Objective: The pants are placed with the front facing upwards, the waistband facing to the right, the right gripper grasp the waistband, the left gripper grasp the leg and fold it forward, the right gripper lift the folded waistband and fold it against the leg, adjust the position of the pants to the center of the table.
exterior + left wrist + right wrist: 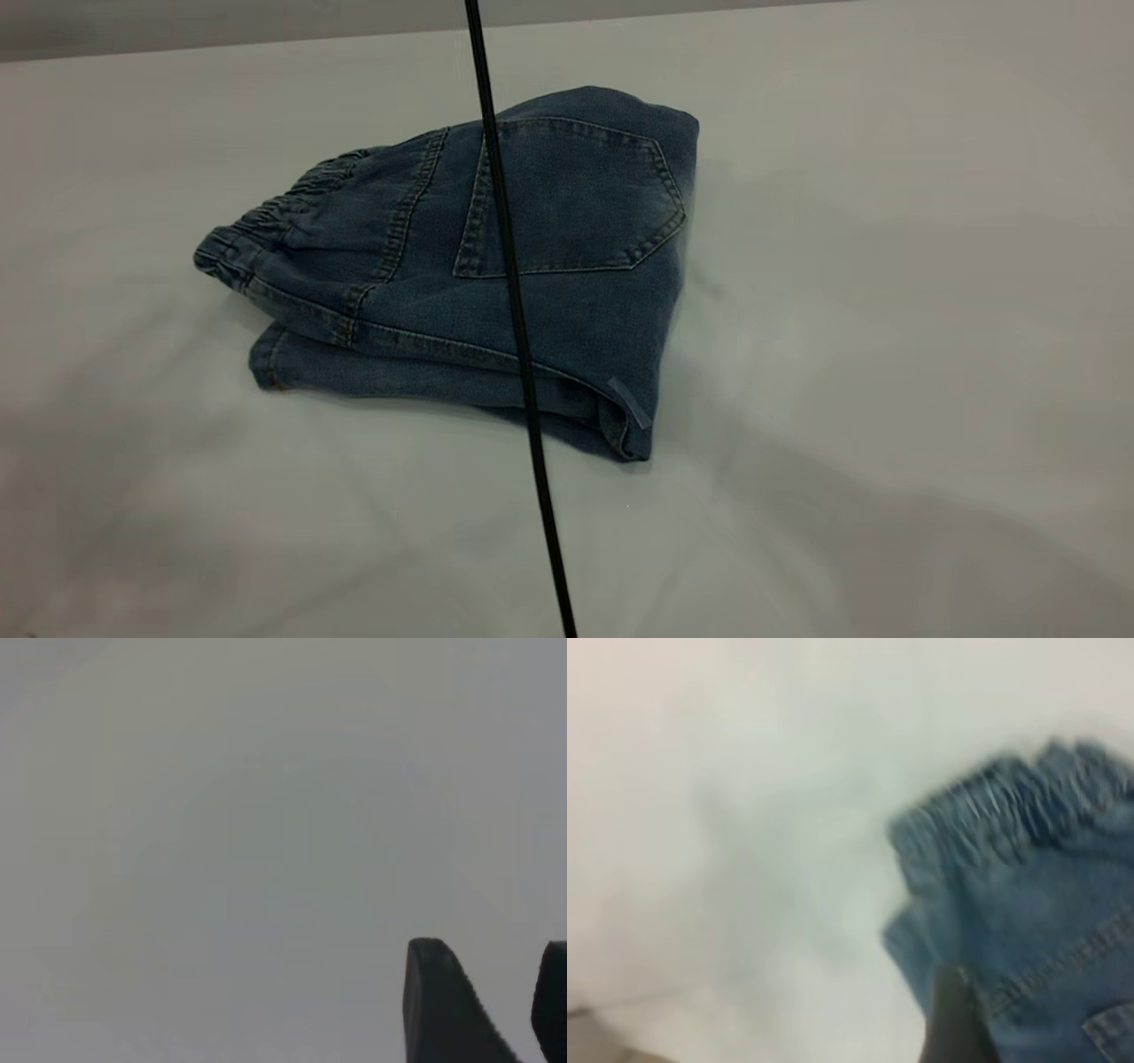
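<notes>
The pants (496, 266) lie folded mid-table (886, 354), so only centring appears to remain; the left gripper (509, 1005) hangs parted and empty, the right gripper's (950, 1019) grip cannot be told.

The pants (496, 266) lie folded into a compact stack on the surface (886, 354), a little left of the middle of the exterior view, with the waistband (266, 221) at the stack's left end and a patch pocket (576, 199) on top toward its right. A thin cable (518, 337) hangs in front of the camera and crosses the stack from top to bottom. The left gripper (505, 1010) hangs over bare surface away from the pants, and part of the right gripper (950, 1019) shows just beside the waistband edge of the stack.
</notes>
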Available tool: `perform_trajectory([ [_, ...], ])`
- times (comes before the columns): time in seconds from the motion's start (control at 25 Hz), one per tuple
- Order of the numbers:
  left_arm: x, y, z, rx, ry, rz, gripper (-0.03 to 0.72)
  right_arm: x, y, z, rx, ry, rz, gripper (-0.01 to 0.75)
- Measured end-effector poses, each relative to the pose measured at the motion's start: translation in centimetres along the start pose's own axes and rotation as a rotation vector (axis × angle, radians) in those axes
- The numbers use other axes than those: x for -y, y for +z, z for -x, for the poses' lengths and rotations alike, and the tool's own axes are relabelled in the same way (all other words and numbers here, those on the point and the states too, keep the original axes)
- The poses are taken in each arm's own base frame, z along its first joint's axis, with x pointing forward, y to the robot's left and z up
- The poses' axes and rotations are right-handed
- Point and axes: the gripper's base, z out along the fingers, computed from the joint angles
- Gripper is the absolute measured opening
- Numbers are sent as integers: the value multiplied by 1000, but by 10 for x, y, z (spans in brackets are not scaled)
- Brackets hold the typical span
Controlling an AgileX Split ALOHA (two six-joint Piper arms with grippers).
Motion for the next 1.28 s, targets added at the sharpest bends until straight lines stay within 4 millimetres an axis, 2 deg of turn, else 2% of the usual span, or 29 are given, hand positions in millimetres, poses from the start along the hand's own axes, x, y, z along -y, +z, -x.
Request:
perform_trajectory([
  [0.12, -5, -9, 8, 11, 0, 17, 258, -15, -56, 2, 77, -32, 45, 371],
  [0.28, -13, -25, 22, 27, -2, 47, 258, -25, -119, -10, 141, -84, 48, 371],
  [0.4, -20, -40, 34, 42, -33, 73, 258, -31, -169, -30, 187, -123, 45, 371],
  [0.68, -34, -81, 53, 9, -54, 133, 258, -36, -260, -91, 279, -200, 21, 371],
  [0.8, -38, -98, 54, -63, -125, 153, 258, -30, -286, -121, 308, -243, -49, 371],
  [0.96, -40, -120, 50, -185, -253, 169, 258, -23, -311, -163, 334, -257, -104, 371],
  [1.12, -31, -139, 39, -334, -345, 121, 258, -17, -315, -205, 315, -260, -102, 371],
  [1.28, -18, -153, 34, -453, -397, -2, 258, -7, -304, -244, 260, -226, -102, 371],
])
